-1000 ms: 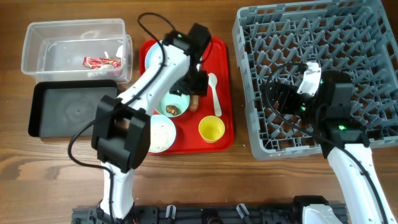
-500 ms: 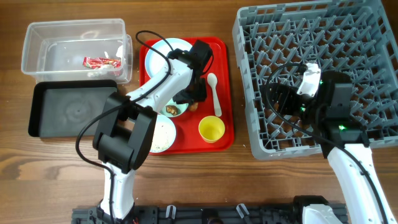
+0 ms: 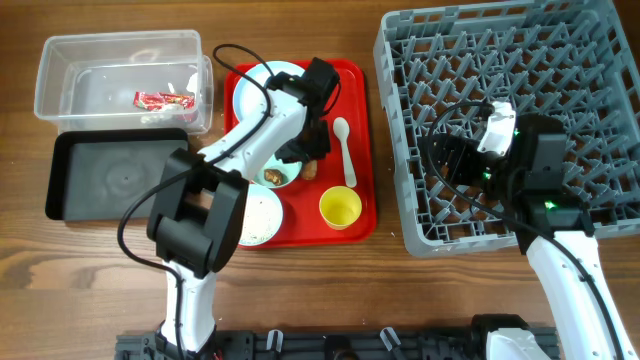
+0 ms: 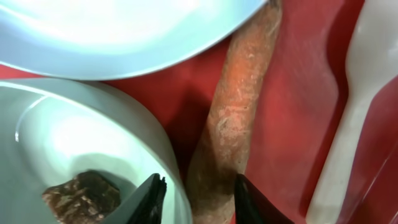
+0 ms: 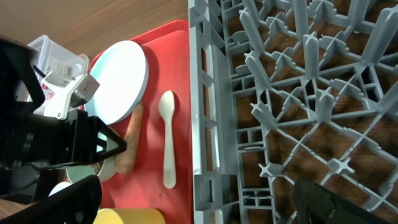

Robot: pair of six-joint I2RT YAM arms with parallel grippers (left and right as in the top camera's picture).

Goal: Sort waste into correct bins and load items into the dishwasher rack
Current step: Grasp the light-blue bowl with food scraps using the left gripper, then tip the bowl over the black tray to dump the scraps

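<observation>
The orange food stick (image 4: 233, 118) lies flat between white spoon (image 4: 348, 124) and bowl (image 4: 74, 124) holding a brown lump (image 4: 81, 196).

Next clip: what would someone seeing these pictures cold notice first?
The big grey dishwasher rack fills the right side of the table. At centre, a red serving tray is crowded with dishes. On it, the left gripper straddles the rim of the pale green bowl, with an orange food stick lying between the bowl and the white spoon.

Overhead: high above, facing straight down, whole table (image 3: 100, 280) in frame.
Left wrist: very close, facing down on orange stick (image 4: 239, 106) and white spoon (image 4: 357, 93).
Right wrist: farther off, over dishwasher rack (image 5: 298, 93), facing red tray (image 5: 149, 152).
Shared: stick, spoon.
</observation>
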